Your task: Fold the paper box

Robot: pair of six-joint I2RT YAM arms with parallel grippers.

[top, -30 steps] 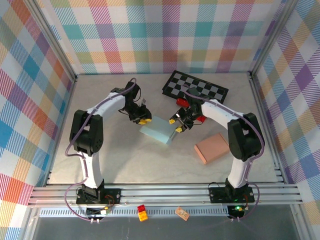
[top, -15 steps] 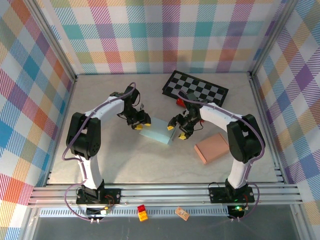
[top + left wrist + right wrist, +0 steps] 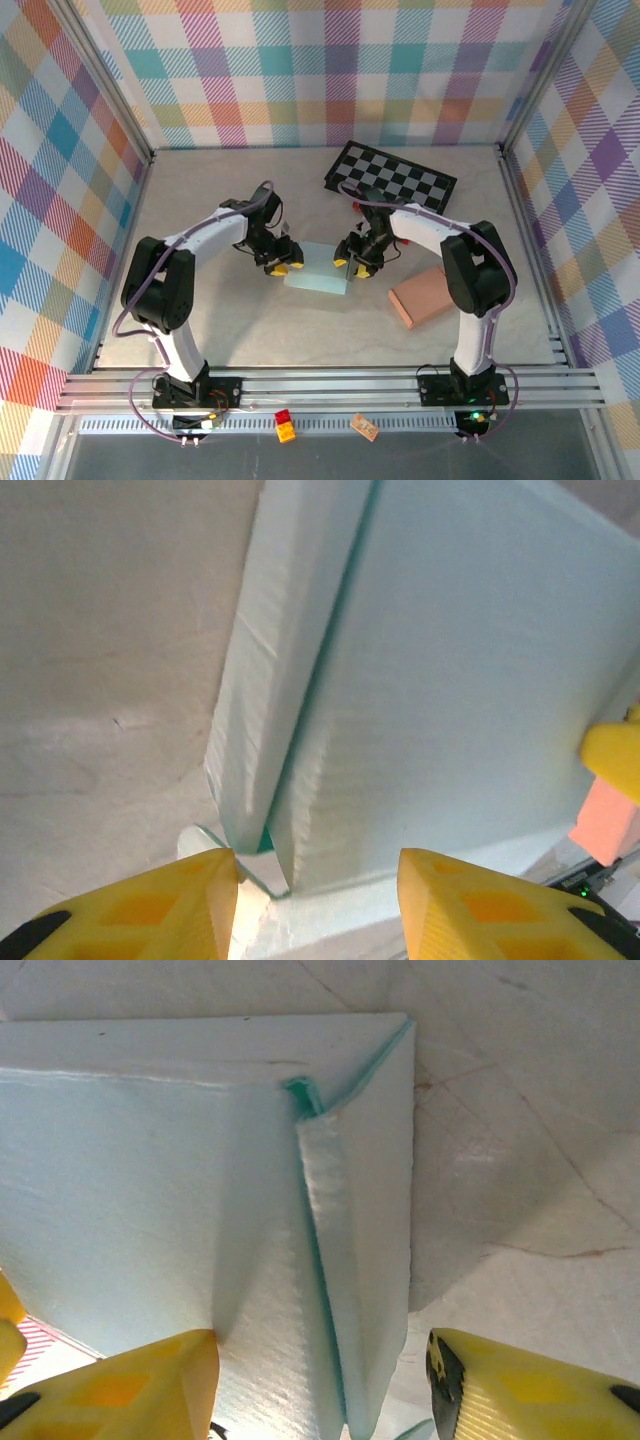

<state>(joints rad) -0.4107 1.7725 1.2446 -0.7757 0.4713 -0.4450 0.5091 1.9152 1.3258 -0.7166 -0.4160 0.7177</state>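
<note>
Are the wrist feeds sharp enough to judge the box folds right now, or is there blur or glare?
Left wrist: paper box soft and smeared, glare patch between the fingers. Right wrist: fold edges crisp, table sheen at right. Top external: even light, sharp.

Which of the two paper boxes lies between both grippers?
The light blue box, at mid-table; the pink box lies apart, to its right.

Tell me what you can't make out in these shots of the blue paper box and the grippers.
- Top view: the left gripper and right gripper cover the ends of the paper box, hiding its flaps.
- Both wrist views: whether the fingers pinch the box; the bottom edge cuts the contact off.
- Top view: the small red-yellow item at the frame's bottom is too small to identify.
</note>
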